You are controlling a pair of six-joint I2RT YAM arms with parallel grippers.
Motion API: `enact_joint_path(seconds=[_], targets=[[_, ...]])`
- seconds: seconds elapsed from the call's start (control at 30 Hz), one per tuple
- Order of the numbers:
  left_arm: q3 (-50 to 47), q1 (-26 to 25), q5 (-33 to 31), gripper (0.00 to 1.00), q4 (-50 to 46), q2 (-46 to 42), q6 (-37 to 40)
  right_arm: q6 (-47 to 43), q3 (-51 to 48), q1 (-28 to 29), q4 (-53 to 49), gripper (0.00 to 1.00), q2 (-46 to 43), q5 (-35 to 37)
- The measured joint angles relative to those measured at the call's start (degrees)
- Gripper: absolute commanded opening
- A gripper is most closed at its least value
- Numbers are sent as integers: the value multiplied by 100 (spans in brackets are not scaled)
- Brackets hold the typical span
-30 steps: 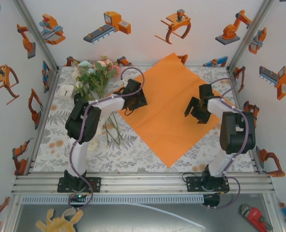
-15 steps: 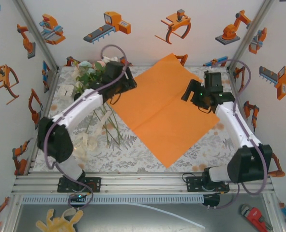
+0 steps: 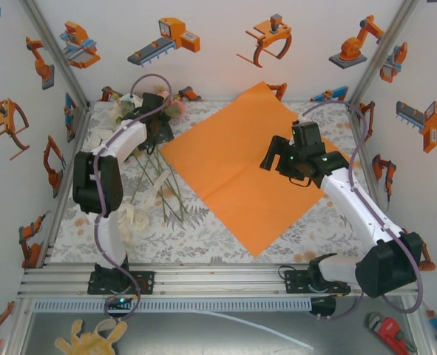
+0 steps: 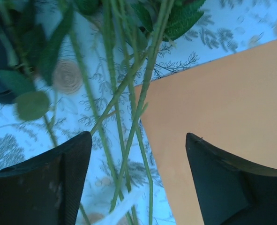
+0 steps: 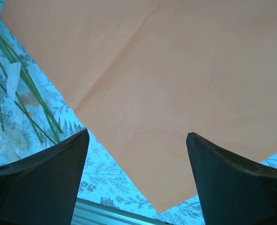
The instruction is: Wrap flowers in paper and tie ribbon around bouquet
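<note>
The flowers [image 3: 124,111] lie at the back left of the table, their thin green stems [image 3: 172,196] running toward the front. My left gripper [image 3: 156,127] hovers open over them. In the left wrist view the stems [image 4: 129,117] pass between its spread fingers [image 4: 58,180], untouched. The orange paper [image 3: 240,174] lies flat in the middle of the table, its left corner [image 4: 213,108] beside the stems. My right gripper [image 3: 279,158] hangs open above the paper [image 5: 175,84], holding nothing. The cream ribbon [image 3: 134,216] lies crumpled by the stem ends, and it shows again as a pale strip [image 5: 7,126].
The floral tablecloth [image 3: 203,240] covers the table. An aluminium rail [image 3: 218,277] runs along the near edge and printed walls close in the left, back and right sides. The paper's near corner [image 5: 194,208] points at the rail.
My left arm has swung from the paper's left edge back and left to above the flowers. My right gripper has shifted left over the paper. Paper, flowers and ribbon stay put.
</note>
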Motion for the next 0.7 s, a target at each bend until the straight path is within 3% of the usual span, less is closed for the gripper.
enact_joint_path(seconds=[0.3, 0.53, 0.6, 0.7], targets=[[695, 85, -170, 76, -31, 916, 776, 2, -153, 0, -61, 77, -186, 55], [769, 144, -68, 47, -37, 1141, 1045, 4, -153, 0, -105, 77, -190, 118], [796, 144, -2, 32, -66, 1141, 1049, 13, -153, 0, -120, 77, -190, 122], [887, 144, 90, 24, -162, 1141, 1038, 26, -153, 0, -129, 77, -190, 120]])
